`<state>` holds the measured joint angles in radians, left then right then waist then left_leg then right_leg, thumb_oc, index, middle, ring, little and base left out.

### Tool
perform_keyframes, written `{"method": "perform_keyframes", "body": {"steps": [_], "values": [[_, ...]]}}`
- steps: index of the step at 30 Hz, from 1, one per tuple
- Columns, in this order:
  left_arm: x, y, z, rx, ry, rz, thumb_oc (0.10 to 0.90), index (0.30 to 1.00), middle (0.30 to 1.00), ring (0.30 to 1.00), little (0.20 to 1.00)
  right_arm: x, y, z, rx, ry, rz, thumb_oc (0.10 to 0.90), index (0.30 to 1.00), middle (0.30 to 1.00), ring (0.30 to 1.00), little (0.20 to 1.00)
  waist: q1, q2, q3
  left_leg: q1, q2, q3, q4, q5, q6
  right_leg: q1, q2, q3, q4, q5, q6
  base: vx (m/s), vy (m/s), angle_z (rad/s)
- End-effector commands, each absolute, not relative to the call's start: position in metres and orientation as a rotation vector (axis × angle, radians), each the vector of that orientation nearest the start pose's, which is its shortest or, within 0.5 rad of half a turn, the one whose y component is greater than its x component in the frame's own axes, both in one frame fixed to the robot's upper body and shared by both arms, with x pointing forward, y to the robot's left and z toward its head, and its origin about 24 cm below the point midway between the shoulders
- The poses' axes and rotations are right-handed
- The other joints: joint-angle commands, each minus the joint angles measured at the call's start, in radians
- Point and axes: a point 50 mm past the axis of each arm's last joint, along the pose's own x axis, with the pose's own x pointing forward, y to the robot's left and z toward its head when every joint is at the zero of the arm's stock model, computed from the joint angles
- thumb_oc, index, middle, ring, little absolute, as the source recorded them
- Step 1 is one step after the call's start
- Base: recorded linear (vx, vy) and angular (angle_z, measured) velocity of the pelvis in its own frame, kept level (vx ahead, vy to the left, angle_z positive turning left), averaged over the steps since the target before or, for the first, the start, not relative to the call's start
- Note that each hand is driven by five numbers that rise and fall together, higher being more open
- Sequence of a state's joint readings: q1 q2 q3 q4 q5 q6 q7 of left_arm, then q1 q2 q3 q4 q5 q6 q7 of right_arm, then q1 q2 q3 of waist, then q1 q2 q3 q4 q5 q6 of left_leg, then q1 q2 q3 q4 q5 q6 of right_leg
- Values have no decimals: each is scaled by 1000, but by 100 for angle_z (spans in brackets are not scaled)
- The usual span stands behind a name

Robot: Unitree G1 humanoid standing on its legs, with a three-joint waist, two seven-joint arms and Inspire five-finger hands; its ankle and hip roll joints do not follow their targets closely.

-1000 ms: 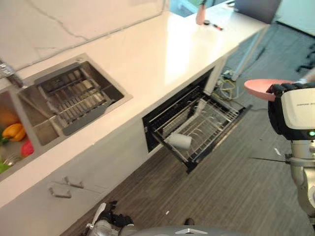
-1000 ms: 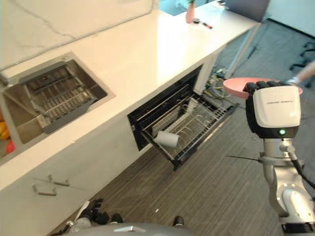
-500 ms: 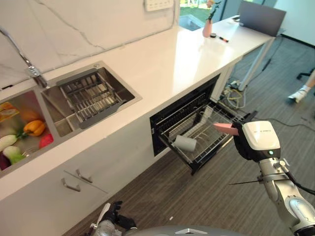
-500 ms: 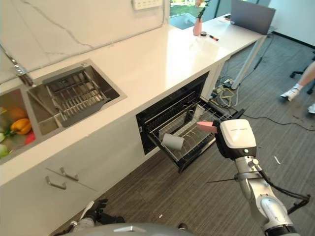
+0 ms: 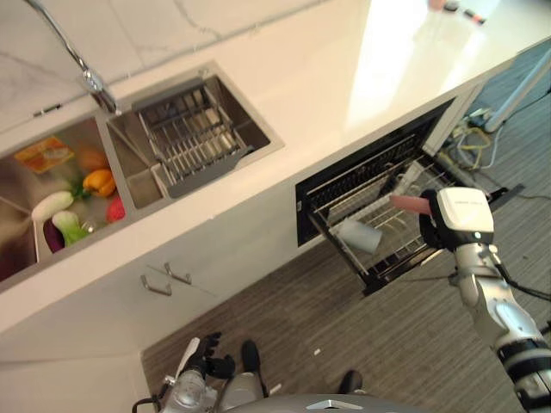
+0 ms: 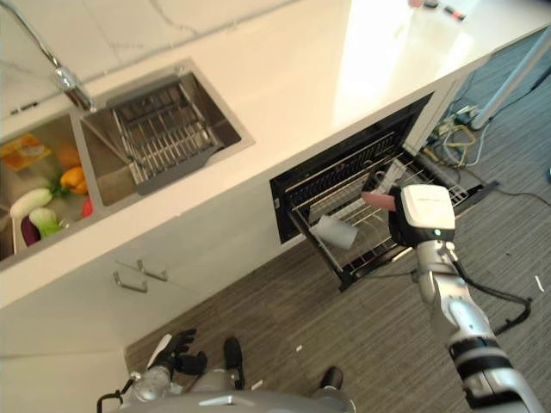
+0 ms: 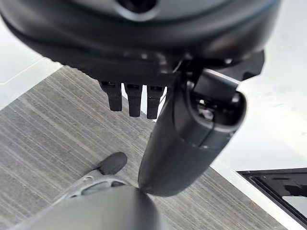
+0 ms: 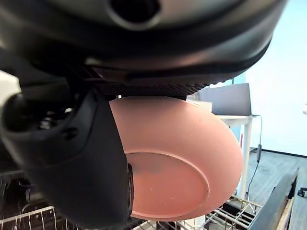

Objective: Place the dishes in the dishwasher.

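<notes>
White table (image 5: 284, 77), the largest element, runs diagonally across the field, with a double sink (image 5: 138, 163) set into it: one basin holds a wire drainer (image 5: 194, 138), the other vegetables (image 5: 73, 202). A tap (image 5: 90, 79) rises behind the sink. Below the table's front edge the dishwasher (image 5: 379, 172) is open and its lower rack (image 5: 400, 228) is drawn out over the dark, plank-patterned floor (image 5: 344, 335); cupboard fronts with two handles (image 5: 168, 280) adjoin it. A white cup (image 5: 357, 235) lies on its side at the near corner of the rack.

The right hand (image 6: 422, 215) hovers over the rack's outer edge, its thumb and fingers (image 8: 91, 163) clamped on the rim of a pink plate (image 8: 177, 158) (held roughly upright, above the tines). The left hand (image 7: 187, 139) hangs low beside the body, fingers straight and holding nothing.

Risks, as judged: lowered flat, the plate would rest across the tines rather than slot between them; a release from this height could chip it or jolt the loose cup; the rim grip may slip as the wrist tilts.
</notes>
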<state>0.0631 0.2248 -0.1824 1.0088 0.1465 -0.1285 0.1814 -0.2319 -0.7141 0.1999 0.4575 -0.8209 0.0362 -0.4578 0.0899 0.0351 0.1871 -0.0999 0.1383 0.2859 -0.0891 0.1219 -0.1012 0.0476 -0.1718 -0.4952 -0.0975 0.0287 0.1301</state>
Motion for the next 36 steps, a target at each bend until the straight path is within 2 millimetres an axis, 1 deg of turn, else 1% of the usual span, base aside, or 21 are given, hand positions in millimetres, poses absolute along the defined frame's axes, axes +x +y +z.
{"method": "perform_keyframes", "body": {"steps": [1, 3, 6, 8, 12, 13, 14, 15, 17, 19, 23, 24, 25, 27, 28, 29, 30, 31, 32, 33, 36], "values": [[111, 217, -150, 536, 961, -31, 800, 900, 900, 900, 900, 314, -293, 129, -1611, -290, -444, 400, 300, 300, 300, 300, 35, -6, 29, -20, -24, -7, 7, -57, 29, -37, -45, 60, 10, 1, 52, -133, 38, 9], [118, 216, -148, 540, 937, -25, 800, 900, 900, 900, 900, 324, -289, 136, -1601, -308, -461, 400, 300, 300, 300, 300, 45, 0, 52, -45, -28, -12, 7, -49, 29, -66, -51, 68, 10, 12, 53, -109, 45, 15], [128, 213, -144, 533, 900, -25, 800, 900, 900, 900, 900, 337, -285, 141, -1609, -300, -464, 400, 300, 300, 300, 300, 59, 8, 75, -77, -32, -18, 8, -37, 27, -97, -57, 70, 10, 24, 53, -65, 37, 6], [137, 210, -141, 526, 868, -18, 800, 900, 900, 900, 900, 346, -282, 138, -1613, -267, -461, 400, 300, 300, 300, 300, 68, 17, 93, -107, -34, -23, 10, -29, 24, -120, -64, 71, 10, 30, 52, -48, 29, 12], [144, 207, -138, 517, 837, -15, 800, 900, 900, 900, 900, 349, -280, 135, -1631, -252, -466, 400, 300, 300, 300, 300, 69, 21, 99, -124, -35, -26, 10, -25, 23, -134, -67, 66, 10, 35, 51, -10, 10, 16], [146, 207, -137, 517, 828, -15, 800, 900, 900, 900, 900, 348, -282, 129, -1651, -227, -455, 400, 300, 300, 300, 300, 71, 21, 100, -130, -35, -28, 10, -23, 22, -138, -68, 63, 10, 34, 51, -6, -11, 7], [149, 206, -136, 511, 817, -13, 800, 900, 900, 900, 900, 349, -284, 129, -1667, -221, -469, 573, 559, 559, 559, 559, 73, 21, 102, -135, -36, -29, 11, -22, 21, -143, -69, 62, 10, 37, 51, -18, -6, 8], [150, 206, -134, 507, 809, -6, 800, 900, 900, 900, 900, 350, -284, 127, -1664, -203, -463, 800, 900, 900, 900, 900, 74, 23, 105, -141, -36, -31, 11, -20, 21, -149, -70, 63, 10, 38, 52, -25, 2, 12], [154, 206, -132, 495, 793, 5, 800, 900, 900, 900, 900, 350, -286, 121, -1645, -163, -464, 800, 900, 900, 900, 900, 76, 24, 108, -148, -39, -33, 11, -17, 20, -155, -71, 61, 10, 40, 52, -22, 4, 22], [156, 206, -131, 487, 786, 14, 800, 900, 900, 900, 900, 350, -288, 119, -1620, -151, -473, 800, 900, 900, 900, 900, 74, 23, 108, -148, -40, -33, 10, -18, 20, -155, -71, 60, 10, 41, 52, -4, 0, 11], [153, 210, -133, 487, 806, 29, 800, 900, 900, 900, 900, 345, -286, 114, -1593, -155, -450, 800, 900, 900, 900, 900, 64, 13, 101, -140, -39, -31, 9, -25, 22, -147, -71, 56, 10, 38, 52, 10, -9, -12], [150, 212, -134, 492, 819, 33, 800, 900, 900, 900, 900, 342, -287, 112, -1575, -151, -442, 800, 900, 900, 900, 900, 60, 8, 99, -134, -39, -31, 10, -29, 24, -142, -71, 54, 10, 37, 52, 25, -27, 3], [147, 217, -135, 497, 838, 48, 800, 900, 900, 900, 900, 337, -286, 110, -1495, -157, -432, 800, 900, 900, 900, 900, 51, -5, 88, -122, -36, -28, 10, -36, 25, -131, -70, 52, 10, 36, 51, 44, -38, 23], [142, 223, -136, 510, 860, 57, 800, 900, 900, 900, 900, 331, -286, 108, -1406, -161, -425, 800, 900, 900, 900, 900, 43, -22, 71, -98, -35, -23, 10, -47, 29, -114, -67, 53, 10, 33, 50, 45, -31, 24], [142, 223, -136, 511, 861, 56, 800, 900, 900, 900, 900, 331, -286, 108, -1405, -159, -425, 800, 900, 900, 900, 900, 45, -22, 71, -97, -35, -23, 10, -47, 29, -113, -67, 53, 10, 32, 50, 38, -22, -16], [140, 225, -137, 516, 871, 56, 800, 900, 900, 900, 900, 328, -286, 103, -1350, -148, -416, 800, 900, 900, 900, 900, 41, -30, 63, -85, -34, -20, 11, -52, 30, -103, -65, 53, 10, 30, 50, 79, -40, -35], [138, 230, -137, 529, 887, 61, 800, 900, 900, 900, 900, 321, -282, 100, -1280, -158, -383, 800, 900, 900, 900, 900, 29, -49, 43, -57, -33, -13, 11, -63, 33, -81, -60, 55, 10, 25, 49, 139, -75, -31], [136, 233, -138, 538, 898, 61, 800, 900, 900, 900, 900, 310, -281, 90, -1217, -132, -344, 800, 900, 900, 900, 900, 22, -64, 23, -27, -31, -8, 11, -72, 35, -55, -55, 54, 10, 18, 48, 122, -63, -20], [135, 233, -138, 540, 900, 59, 800, 900, 900, 900, 900, 309, -281, 90, -1217, -129, -343, 800, 900, 900, 900, 900, 23, -65, 23, -25, -31, -8, 11, -73, 35, -53, -55, 54, 10, 17, 48, 91, -53, -13], [135, 234, -138, 540, 902, 59, 800, 900, 900, 900, 900, 303, -281, 87, -1203, -128, -330, 800, 900, 900, 900, 900, 20, -71, 14, -11, -30, -7, 11, -77, 36, -41, -53, 54, 10, 13, 48, 61, -34, -18], [135, 234, -138, 530, 909, 68, 800, 900, 900, 900, 900, 290, -282, 91, -1131, -162, -364, 800, 900, 900, 900, 900, 2, -81, -9, 26, -26, 0, 10, -86, 35, -12, -44, 56, 10, -1, 45, 73, -38, -13]]}}
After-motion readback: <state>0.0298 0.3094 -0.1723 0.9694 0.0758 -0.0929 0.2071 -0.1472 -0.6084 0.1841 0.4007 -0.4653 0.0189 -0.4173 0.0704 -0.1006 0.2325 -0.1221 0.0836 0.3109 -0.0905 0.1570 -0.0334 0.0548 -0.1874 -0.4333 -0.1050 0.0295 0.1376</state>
